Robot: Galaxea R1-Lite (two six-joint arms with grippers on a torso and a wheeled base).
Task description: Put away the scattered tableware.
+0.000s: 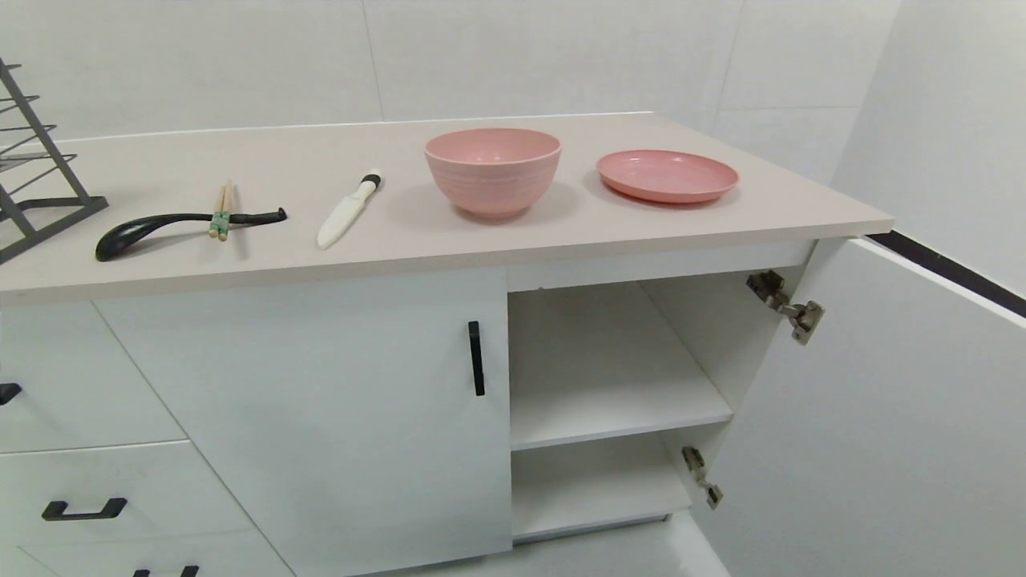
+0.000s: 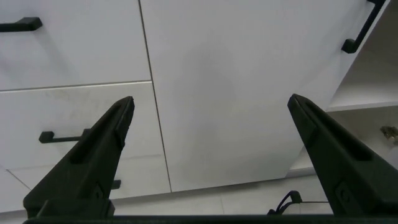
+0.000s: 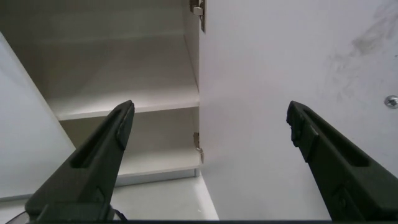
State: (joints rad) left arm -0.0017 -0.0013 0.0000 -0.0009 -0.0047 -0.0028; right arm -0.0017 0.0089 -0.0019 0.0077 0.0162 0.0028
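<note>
On the beige countertop (image 1: pixel 577 232) stand a pink bowl (image 1: pixel 492 171) and, to its right, a flat pink plate (image 1: pixel 667 175). Left of the bowl lies a white knife with a black collar (image 1: pixel 347 211). Farther left a black ladle (image 1: pixel 172 227) lies with a pair of wooden chopsticks (image 1: pixel 222 210) across its handle. My left gripper (image 2: pixel 211 106) is open, low in front of the shut white cabinet door (image 2: pixel 236 93). My right gripper (image 3: pixel 208 112) is open, low before the open cabinet, facing its shelf (image 3: pixel 124 102) and the swung-out door (image 3: pixel 298 93). Both hold nothing.
The right cabinet door (image 1: pixel 882 417) stands swung open, showing two bare shelves (image 1: pixel 609 377). The left door with a black handle (image 1: pixel 476 358) is shut. Drawers (image 1: pixel 84 505) lie at the lower left. A dark wire rack (image 1: pixel 36 172) stands at the counter's left end.
</note>
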